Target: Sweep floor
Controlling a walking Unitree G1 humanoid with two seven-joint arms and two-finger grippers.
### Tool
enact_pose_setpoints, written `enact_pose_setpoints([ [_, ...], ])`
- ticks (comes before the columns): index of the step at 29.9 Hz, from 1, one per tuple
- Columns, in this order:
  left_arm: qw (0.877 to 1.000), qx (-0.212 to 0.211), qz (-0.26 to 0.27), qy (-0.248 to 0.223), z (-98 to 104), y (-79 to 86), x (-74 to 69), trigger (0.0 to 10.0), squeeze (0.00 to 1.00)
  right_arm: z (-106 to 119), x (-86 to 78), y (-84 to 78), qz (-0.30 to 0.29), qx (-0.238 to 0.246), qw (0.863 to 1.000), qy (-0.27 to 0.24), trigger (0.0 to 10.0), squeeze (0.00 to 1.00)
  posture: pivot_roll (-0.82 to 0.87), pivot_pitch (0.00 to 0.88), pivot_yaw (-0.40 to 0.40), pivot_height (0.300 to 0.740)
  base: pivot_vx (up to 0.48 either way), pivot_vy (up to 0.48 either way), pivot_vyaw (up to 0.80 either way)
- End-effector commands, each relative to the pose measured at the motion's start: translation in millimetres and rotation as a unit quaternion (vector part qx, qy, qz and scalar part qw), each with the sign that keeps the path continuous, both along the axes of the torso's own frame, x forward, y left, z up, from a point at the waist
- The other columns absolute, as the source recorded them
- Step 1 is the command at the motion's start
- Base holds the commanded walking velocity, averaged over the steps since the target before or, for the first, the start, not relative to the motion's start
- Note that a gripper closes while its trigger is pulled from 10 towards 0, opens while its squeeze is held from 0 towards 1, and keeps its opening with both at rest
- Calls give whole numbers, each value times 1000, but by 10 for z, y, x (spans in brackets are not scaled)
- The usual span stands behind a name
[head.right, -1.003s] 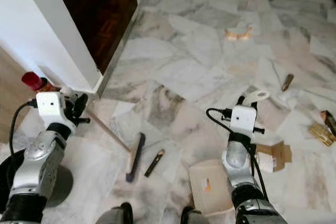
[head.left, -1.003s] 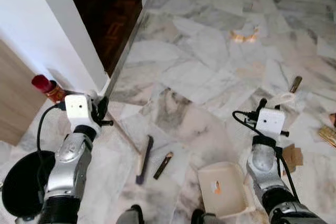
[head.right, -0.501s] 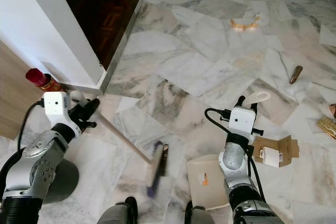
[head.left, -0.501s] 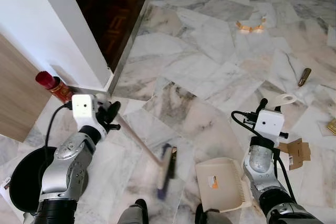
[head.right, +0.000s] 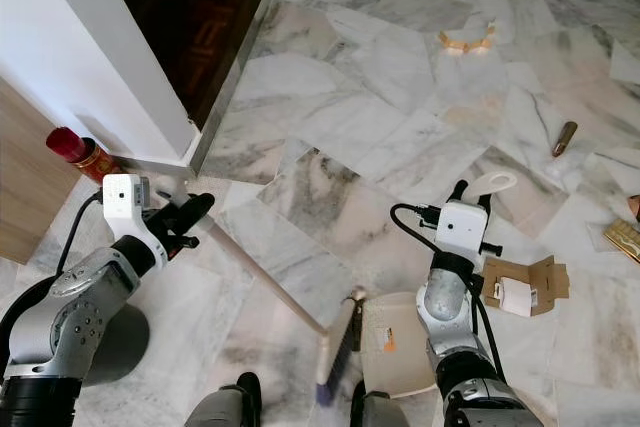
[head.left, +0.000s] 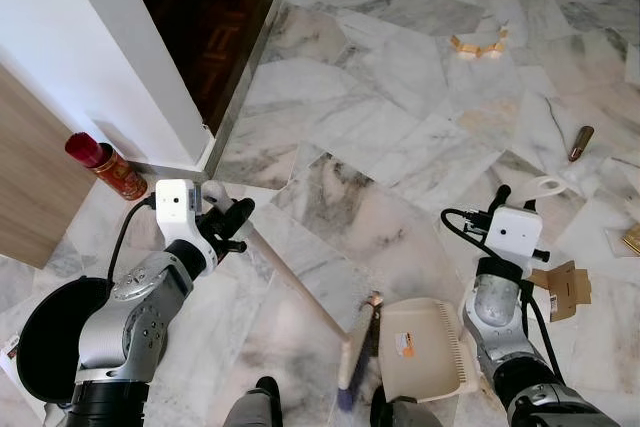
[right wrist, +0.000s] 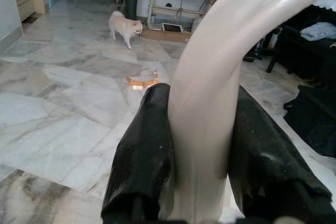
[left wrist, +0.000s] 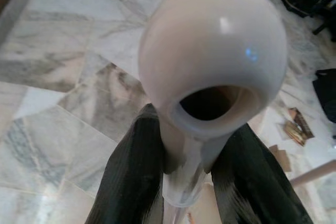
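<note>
**Operator:** What are your grippers holding?

**Inspector:** Your left gripper [head.left: 232, 219] is clamped on the top of the broom [head.left: 300, 292]; in the left wrist view both black fingers [left wrist: 131, 182] press the pale shaft just under its rounded, hollow end cap. Your right gripper [head.right: 472, 202] is clamped on the dustpan [head.left: 428, 349] handle; the right wrist view shows that curved cream handle pinched between the fingers [right wrist: 144, 161].

**Operator:** Where does the broom sit?

**Inspector:** The stick slants from your left gripper down toward the robot's right; the brush head [head.left: 356, 357] is on the marble floor [head.left: 400, 137], just beside the dustpan's left edge, between the robot's feet and the pan; a small brown scrap [head.left: 375, 299] lies at the top of the head, touching or nearly so, I cannot tell which.

**Operator:** And further out?

**Inspector:** A folded cardboard piece [head.left: 562, 290] lies near your right arm; a brown stick-like item [head.left: 579, 143] further out on the right; orange bits [head.left: 478, 45] well ahead. On your left, a red can [head.left: 103, 167] stands against the white wall corner [head.left: 140, 77]; a dark round bin [head.left: 45, 332] sits beneath your left arm. The right wrist view shows a small pale dog [right wrist: 125, 26] far across the room.
</note>
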State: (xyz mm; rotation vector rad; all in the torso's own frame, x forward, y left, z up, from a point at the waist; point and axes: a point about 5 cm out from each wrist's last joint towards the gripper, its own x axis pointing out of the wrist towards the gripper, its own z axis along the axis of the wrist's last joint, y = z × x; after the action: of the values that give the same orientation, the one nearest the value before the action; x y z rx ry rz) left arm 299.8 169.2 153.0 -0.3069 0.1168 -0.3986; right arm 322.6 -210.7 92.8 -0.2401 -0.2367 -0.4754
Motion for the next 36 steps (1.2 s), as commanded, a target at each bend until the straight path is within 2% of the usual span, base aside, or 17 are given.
enact_pose_setpoints([
  [1,999,-28,-21,-6,65,-29,-39,10000,0,-136,-41,42,2,1,999,35,10000,0,287,299,72,740,0,0,0],
  [8,999,-27,-29,-4,78,-18,-47,10000,0,-152,-40,47,-1,11,999,39,10000,0,291,288,75,740,0,0,0],
  [13,999,-32,-14,-20,137,-18,7,10000,0,-153,-23,37,-2,25,999,44,10000,0,286,269,71,740,0,0,0],
  [14,999,-35,9,-34,188,36,37,10000,0,-142,-13,23,-4,27,999,44,10000,0,288,261,69,740,0,0,0],
  [16,998,-34,21,-41,214,73,50,10000,0,-139,-9,19,-4,28,999,45,10000,0,287,258,69,740,0,0,0],
  [18,995,-29,66,-62,306,236,67,10000,0,-134,-3,16,-4,28,999,45,10000,0,287,253,67,740,0,0,0],
  [20,993,-32,86,-75,369,337,62,10000,0,-130,0,16,-3,28,999,44,10000,0,290,252,68,740,0,0,0],
  [23,991,-31,94,-85,409,403,44,10000,0,-132,-1,16,-2,28,999,45,10000,0,290,252,68,740,0,0,0],
  [26,989,-10,113,-92,415,512,15,10000,0,-149,-9,18,-1,30,998,48,10000,0,296,252,70,740,0,0,0],
  [28,989,45,117,-76,325,580,0,10000,0,-160,-14,20,1,32,998,50,10000,0,293,254,69,740,0,0,0],
  [29,990,50,114,-73,312,580,-3,10000,0,-160,-15,20,1,32,998,50,10000,0,293,254,69,740,0,0,0],
  [31,992,79,86,-50,227,546,-15,10000,0,-159,-14,17,1,32,998,50,10000,0,291,257,71,740,0,0,0],
  [32,992,79,86,-50,227,546,-15,10000,0,-159,-14,17,1,32,998,50,10000,0,291,257,71,740,0,0,0],
  [34,993,103,47,-23,126,500,-41,10000,0,-159,-15,12,1,32,998,50,10000,0,290,259,69,740,0,0,0],
  [36,994,102,32,-7,78,475,-58,10000,0,-156,-15,11,1,31,998,50,10000,0,286,260,68,740,0,0,0],
])
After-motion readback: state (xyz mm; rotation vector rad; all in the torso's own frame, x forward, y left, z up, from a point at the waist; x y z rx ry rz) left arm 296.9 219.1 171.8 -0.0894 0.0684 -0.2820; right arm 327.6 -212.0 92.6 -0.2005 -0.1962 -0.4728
